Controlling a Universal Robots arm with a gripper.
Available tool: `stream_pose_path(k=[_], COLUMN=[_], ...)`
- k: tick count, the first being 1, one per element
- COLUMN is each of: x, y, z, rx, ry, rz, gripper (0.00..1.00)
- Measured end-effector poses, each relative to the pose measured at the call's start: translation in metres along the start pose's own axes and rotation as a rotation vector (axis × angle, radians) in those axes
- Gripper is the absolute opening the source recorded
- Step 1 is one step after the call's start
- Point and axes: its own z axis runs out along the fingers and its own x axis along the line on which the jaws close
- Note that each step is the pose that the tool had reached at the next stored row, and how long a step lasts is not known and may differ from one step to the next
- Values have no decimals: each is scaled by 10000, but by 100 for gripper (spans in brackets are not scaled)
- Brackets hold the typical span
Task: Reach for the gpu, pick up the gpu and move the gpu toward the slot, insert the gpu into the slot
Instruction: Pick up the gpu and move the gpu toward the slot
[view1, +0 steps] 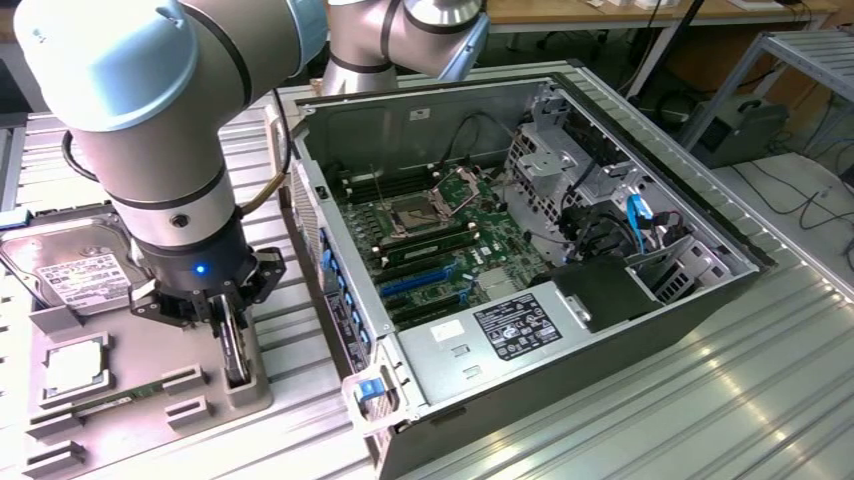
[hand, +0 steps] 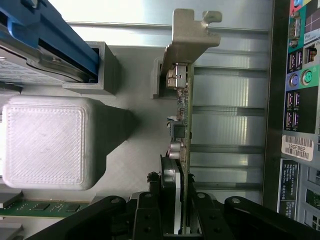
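Exterior view: the gpu (view1: 236, 352) stands on edge in a grey tray (view1: 134, 415) on the tabletop (view1: 747, 380), just beside the open computer case (view1: 667, 175). The gripper (view1: 224, 322) sits over the card's top edge. Its jaws straddle the card, but whether they clamp it cannot be told. The tray also holds a hard drive (view1: 67, 265).

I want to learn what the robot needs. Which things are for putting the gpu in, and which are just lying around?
For the job:
gpu
end effector, down at the gpu
blue slots inside the computer case

Just lying about:
hard drive
processor chip
memory stick
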Motion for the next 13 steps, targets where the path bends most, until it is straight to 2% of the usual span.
stream_pose_path(k=[8, 13], x=[0, -2], y=[0, 3], z=[-3, -116], rx=[-2, 3], ry=[-3, 0], rz=[0, 0], gripper=[28, 28])
